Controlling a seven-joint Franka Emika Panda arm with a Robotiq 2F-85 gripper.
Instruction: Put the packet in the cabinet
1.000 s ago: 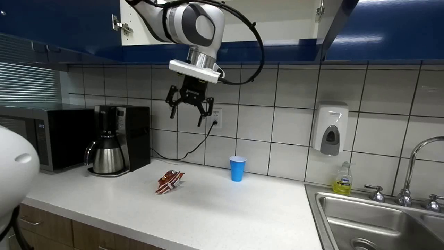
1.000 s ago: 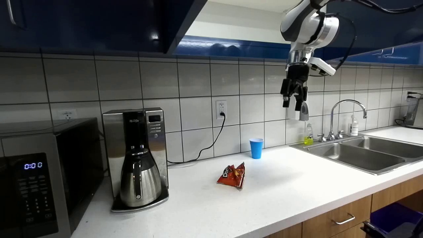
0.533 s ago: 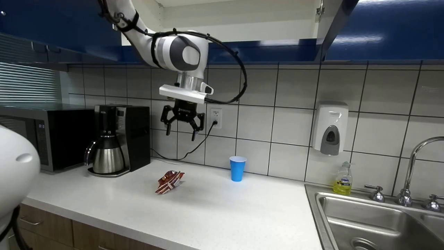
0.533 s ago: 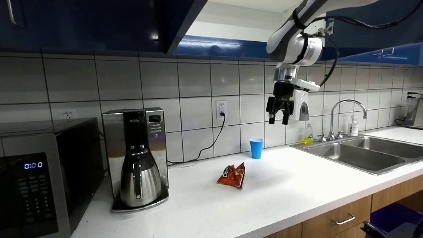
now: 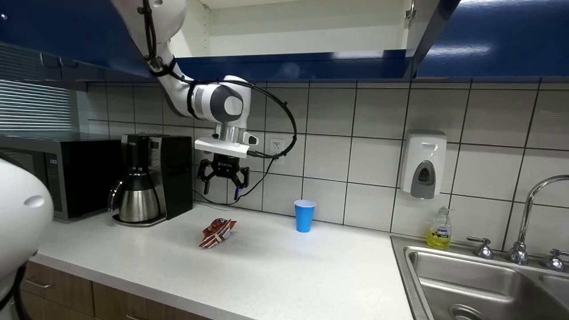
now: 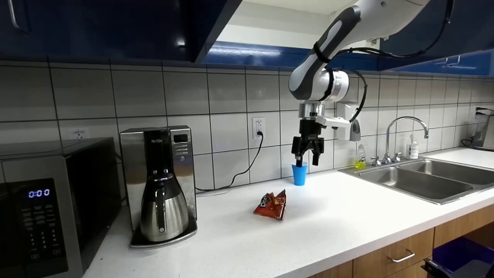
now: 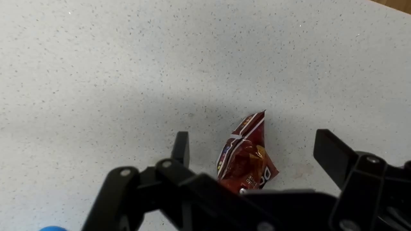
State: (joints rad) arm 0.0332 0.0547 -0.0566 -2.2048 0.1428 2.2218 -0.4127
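The packet, dark red with whitish markings, lies crumpled on the white counter in both exterior views [image 5: 218, 233] [image 6: 271, 206]. The open cabinet, with blue edges and a white interior, is above the counter in both exterior views [image 5: 306, 66] [image 6: 247, 54]. My gripper is open and empty, pointing down above the counter in both exterior views [image 5: 222, 193] [image 6: 307, 163]. In the wrist view the packet [image 7: 245, 160] shows between the spread fingers of the gripper [image 7: 252, 141], below them and apart. Its lower end there is hidden by the gripper body.
A blue cup stands near the tiled wall in both exterior views [image 5: 304, 218] [image 6: 299, 175]. A coffee maker [image 6: 162, 185] and a microwave [image 6: 46, 200] stand at one side. A sink [image 5: 471, 275] with a soap bottle [image 5: 439, 231] is at the other. Open cabinet doors [image 5: 498, 40] hang above.
My gripper has moved down from just under the cabinet, toward the packet and coffee maker side, staying open. The packet and cup have not moved.
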